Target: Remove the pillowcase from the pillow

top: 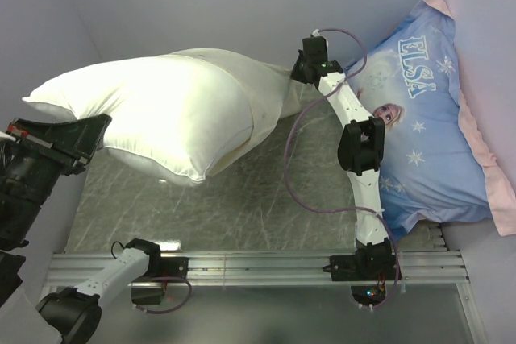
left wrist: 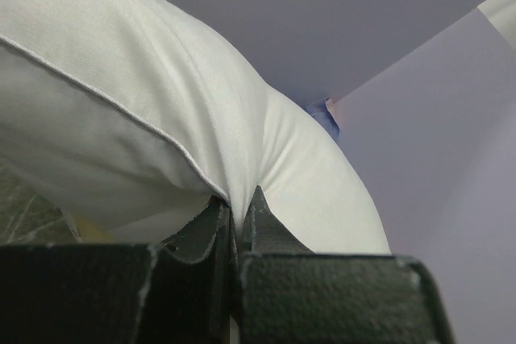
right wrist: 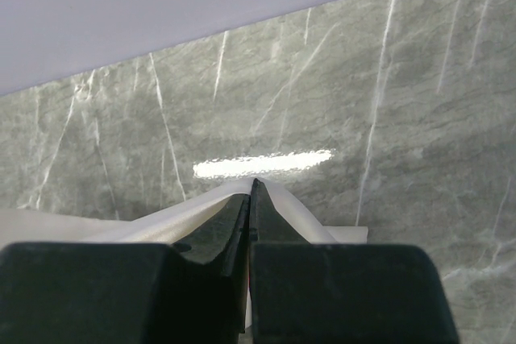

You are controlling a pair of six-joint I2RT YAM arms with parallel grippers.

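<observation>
Holding pillow (top: 137, 110) above the marble table (top: 266, 199) w/ left gripper (left wrist: 242, 199), clamped on its fabric by the piped seam. Right gripper (right wrist: 250, 187) is pinched shut on pillowcase (top: 262, 98), which is bunched over pillow's right end. Case looks thin, light, slippy; I'd grip bunched folds, not a single layer.

The one piece of writing that can be read is the word "ELSA" (top: 418, 66), in pale capital letters set slantwise across the upper part of the blue printed pillow (top: 439, 163). This pillow lies at the right in the top view, and the word stands just above the printed face, among white snowflakes.
</observation>
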